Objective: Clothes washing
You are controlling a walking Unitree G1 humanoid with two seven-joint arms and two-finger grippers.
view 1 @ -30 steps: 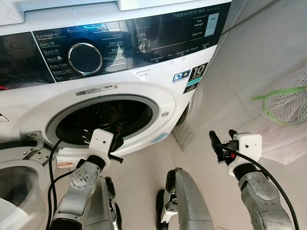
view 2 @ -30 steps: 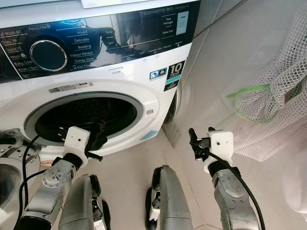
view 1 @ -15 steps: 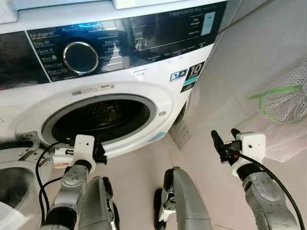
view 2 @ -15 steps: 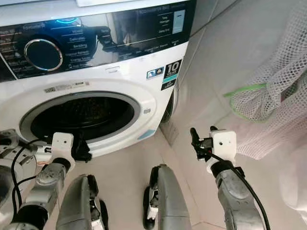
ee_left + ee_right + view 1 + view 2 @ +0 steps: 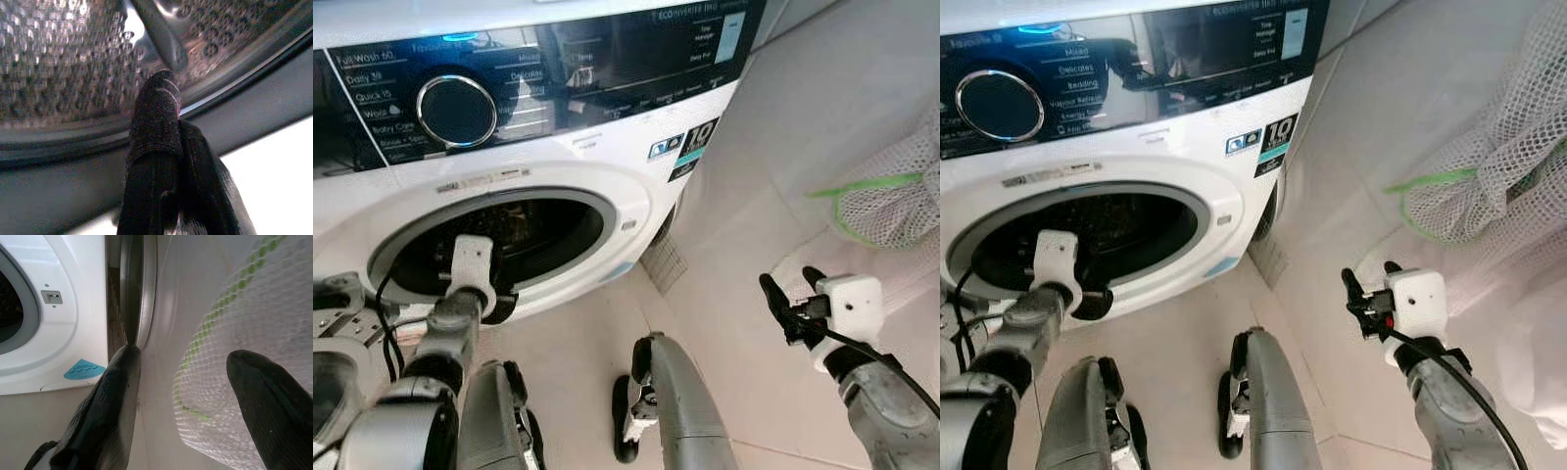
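One front-loading washing machine (image 5: 636, 196) (one round program dial (image 5: 456, 111) on its panel), one white mesh laundry bag (image 5: 1489, 166), and two grippers: left gripper (image 5: 489, 305), right gripper (image 5: 791, 304).

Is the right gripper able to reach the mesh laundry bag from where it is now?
Probably yes. The right gripper has its jaws open, and the mesh laundry bag hangs just ahead to its right with nothing between them.

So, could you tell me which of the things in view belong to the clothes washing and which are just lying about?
Part of the job:
- washing machine, door open
- its drum
- left gripper, shut, at the drum opening
- mesh laundry bag, beside the machine
- right gripper, open, held in front of the bag

Just there:
- vent grille low on the wall
- tiled floor
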